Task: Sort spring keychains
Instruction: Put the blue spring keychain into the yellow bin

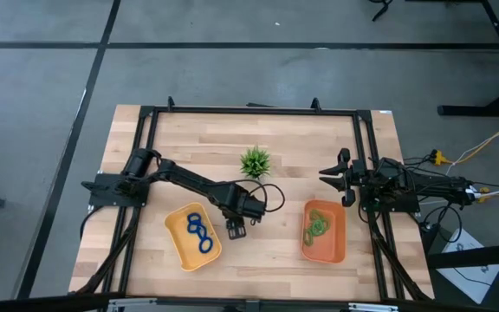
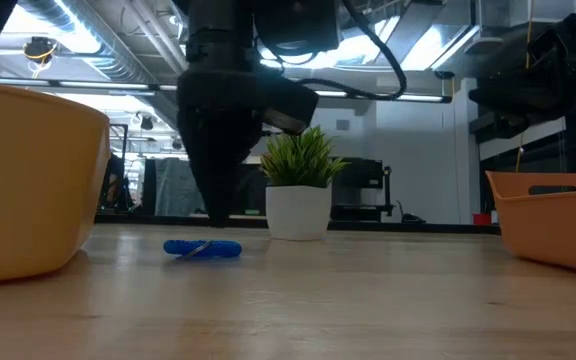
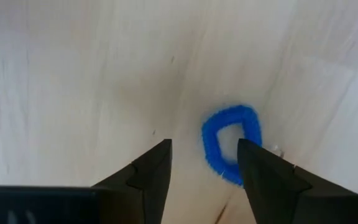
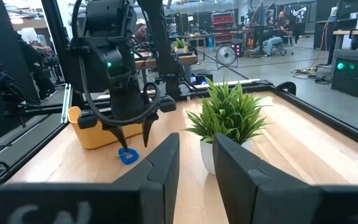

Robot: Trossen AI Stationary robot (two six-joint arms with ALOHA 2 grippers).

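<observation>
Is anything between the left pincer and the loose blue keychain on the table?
Nothing visible. The left pincer hangs open just above the blue keychain, which lies flat on bare wood; the plant stands farther back.

Both arms are dark, nearly black, built of rounded jointed segments. The left arm (image 1: 184, 180) has a black cable looping loosely off its wrist, and a small green light glows on its housing in the right wrist view. Its tool (image 3: 204, 180) ends in two flat, tapering black fingers (image 3: 151, 171). The right arm (image 1: 405, 184) trails yellow and white cables behind it.
</observation>
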